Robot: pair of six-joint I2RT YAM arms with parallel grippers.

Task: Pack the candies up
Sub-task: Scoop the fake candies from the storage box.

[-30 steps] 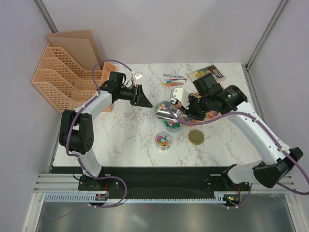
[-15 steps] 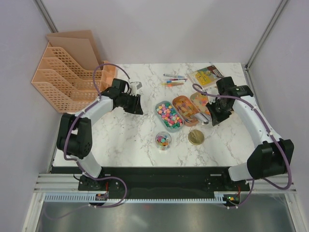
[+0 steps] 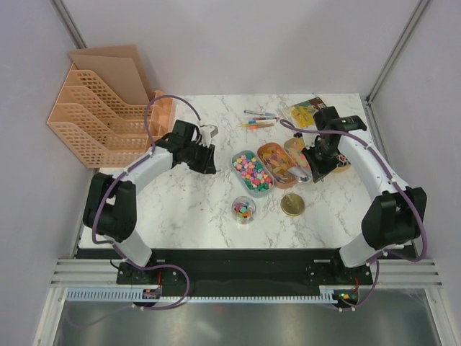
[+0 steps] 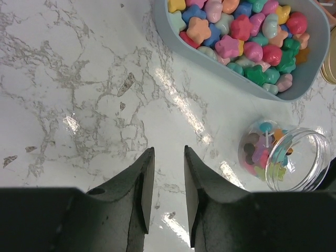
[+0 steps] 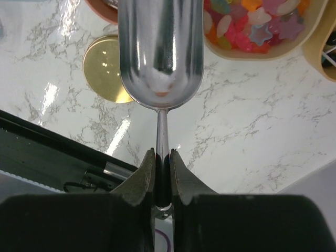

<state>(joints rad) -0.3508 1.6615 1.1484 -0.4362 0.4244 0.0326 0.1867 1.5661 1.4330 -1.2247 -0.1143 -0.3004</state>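
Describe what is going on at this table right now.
The right gripper has its jaws clamped on the thin handle of a metal scoop, held above the table by a gold lid. The left gripper hovers, jaws slightly apart and empty, near a tray of candies and a partly filled jar.

Bright candies point(image 4: 241, 37) (star and flower shapes in pink, green, orange, red) heap the blue-grey tub point(image 4: 226, 73); a smaller mixed lot sits in the clear jar point(image 4: 307, 163) near that tub.
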